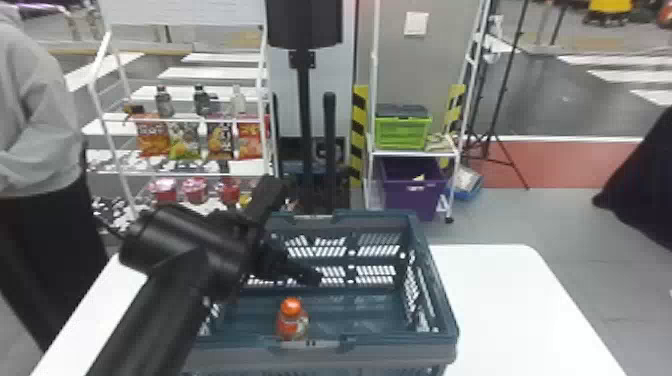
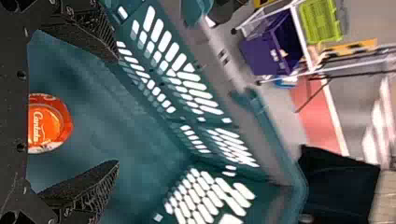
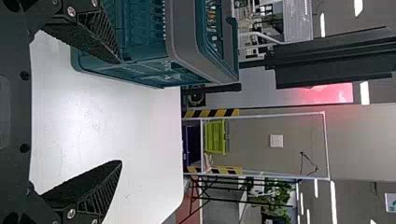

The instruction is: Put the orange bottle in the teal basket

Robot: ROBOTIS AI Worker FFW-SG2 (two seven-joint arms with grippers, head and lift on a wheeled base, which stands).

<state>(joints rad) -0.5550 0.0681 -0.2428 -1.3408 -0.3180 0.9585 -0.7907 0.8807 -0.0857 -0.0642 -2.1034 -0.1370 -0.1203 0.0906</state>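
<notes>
- Orange bottle (image 1: 292, 320), one: stood upright inside the teal basket (image 1: 400, 350).
- Left gripper (image 2: 117, 112): fingers spread wide, nothing held.
- Handling — to be raised slowly, clear of the teal basket, without being closed (the cap is best left unbrushed).

White tabletop (image 1: 505, 295), rounded corners. Grey floor (image 1: 565, 225) behind, red patch (image 1: 565, 162) edged white. White wire rack (image 1: 107, 125) bearing bottles, snack bags, red tubs. White shelf (image 1: 415, 153): lime crate (image 1: 403, 131) above purple bin (image 1: 412, 190). Grey wall (image 1: 410, 60), white switch plate (image 1: 416, 23); yellow-black striping (image 1: 358, 135).
</notes>
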